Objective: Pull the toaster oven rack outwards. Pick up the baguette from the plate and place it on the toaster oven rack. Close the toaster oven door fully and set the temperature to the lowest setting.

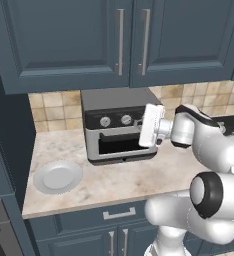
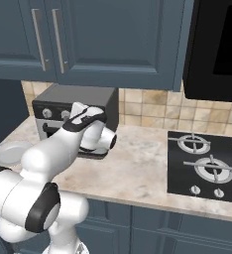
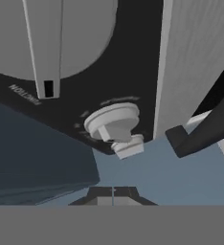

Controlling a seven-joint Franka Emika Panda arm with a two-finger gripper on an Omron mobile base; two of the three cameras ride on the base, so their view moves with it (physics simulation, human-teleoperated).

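Note:
The toaster oven [image 1: 116, 102] stands at the back of the counter, and its door [image 1: 120, 151] looks shut against the front. Two silver knobs [image 1: 105, 121] show on the black control strip. My gripper [image 1: 140, 123] is at the strip's right end, shut with nothing between its fingers. In the hand view the shut tips [image 3: 113, 192] sit just short of a small knob [image 3: 113, 122], with a large ribbed knob [image 3: 47, 43] nearer the camera. The white plate [image 1: 58, 176] lies bare at the front left. The rack and the baguette are hidden.
Blue wall cabinets [image 1: 89, 40] hang low over the oven. A black gas hob [image 2: 207, 166] lies on the counter to the right, under a dark microwave [image 2: 217, 44]. My own arm [image 2: 63, 144] blocks part of the oven in the right base view.

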